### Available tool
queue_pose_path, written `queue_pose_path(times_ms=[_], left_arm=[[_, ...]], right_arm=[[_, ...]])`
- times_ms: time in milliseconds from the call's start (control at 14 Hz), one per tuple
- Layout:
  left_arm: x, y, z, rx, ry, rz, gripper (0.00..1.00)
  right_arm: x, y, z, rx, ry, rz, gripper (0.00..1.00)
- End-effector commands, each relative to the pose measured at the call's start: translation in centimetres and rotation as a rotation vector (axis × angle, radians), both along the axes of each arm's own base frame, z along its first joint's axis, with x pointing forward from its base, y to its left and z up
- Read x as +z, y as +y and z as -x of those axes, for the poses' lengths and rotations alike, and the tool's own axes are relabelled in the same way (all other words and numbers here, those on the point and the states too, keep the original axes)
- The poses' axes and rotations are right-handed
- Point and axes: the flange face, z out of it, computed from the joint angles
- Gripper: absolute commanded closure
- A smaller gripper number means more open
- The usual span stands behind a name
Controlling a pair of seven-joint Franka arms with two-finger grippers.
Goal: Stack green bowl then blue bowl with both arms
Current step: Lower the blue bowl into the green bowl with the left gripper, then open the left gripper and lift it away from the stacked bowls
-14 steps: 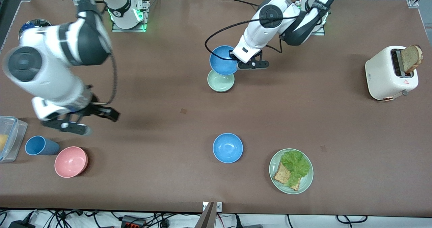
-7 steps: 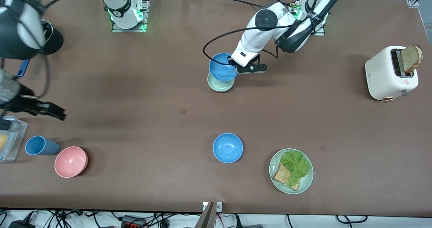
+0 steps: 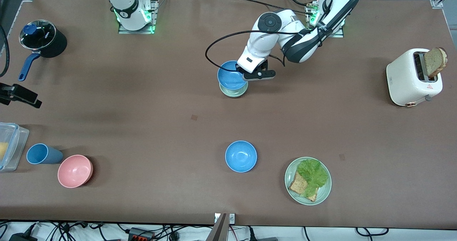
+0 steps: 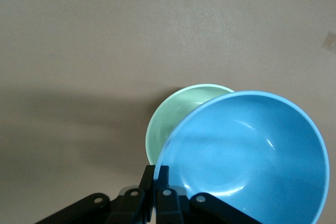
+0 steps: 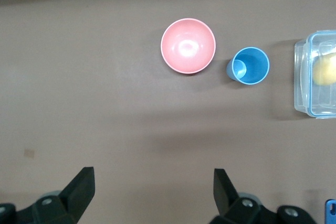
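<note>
Brown table (image 3: 142, 101): left hand (image 3: 245, 74) w/ blue bowl (image 3: 230, 75) over green bowl (image 3: 234, 91).

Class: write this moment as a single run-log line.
left gripper: shut on blue bowl, over green bowl | right gripper: open, waiting above the table | stack: blue bowl unreleased

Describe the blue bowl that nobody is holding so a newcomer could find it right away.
Start at the white toaster at the left arm's end of the table, then drop to the pale-green plate of lettuce and toast near the front camera. The free blue bowl sits alone beside that plate, toward the right arm's end. Its twin blue bowl is pinched in the left gripper over the green bowl.
</note>
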Motion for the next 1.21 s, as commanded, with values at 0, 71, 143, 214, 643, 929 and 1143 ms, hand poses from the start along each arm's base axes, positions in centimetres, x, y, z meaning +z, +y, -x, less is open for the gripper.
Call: queue_pose_path(times_ms=[0, 71, 143, 214, 643, 929, 1143], left_arm=[[-0.9, 0.0, -0.9, -0.007, -0.03, -0.03, 0.98], [-1.7, 0.4, -1.2, -0.015, -0.036, -0.047, 0.98], [-2.3, 0.7, -1.8, -0.016, -0.041, -0.054, 0.98], [-2.8, 0.8, -2.0, -0.02, -0.036, -0.054, 0.99], [-3.4, -0.8, -1.2, -0.027, -0.02, -0.048, 1.0], [-3.8, -0.8, -1.0, -0.025, -0.016, -0.056, 0.97], [-3.7, -0.6, -1.2, -0.028, -0.021, -0.061, 0.77]], right_arm=[[0.5, 0.1, 1.1, 0.04, 0.022, 0.0, 0.0], [0.5, 0.1, 1.2, 0.039, 0.024, 0.002, 0.0], [0.5, 0.3, 1.5, 0.036, 0.025, 0.005, 0.0], [0.7, 1.3, 1.7, 0.045, 0.022, 0.005, 0.0], [-0.2, 1.3, 5.1, 0.036, 0.044, 0.012, 0.0], [-1.0, 1.4, 8.3, 0.019, 0.03, 0.018, 0.0], [-1.3, 1.8, 9.0, 0.01, 0.05, 0.012, 0.0]])
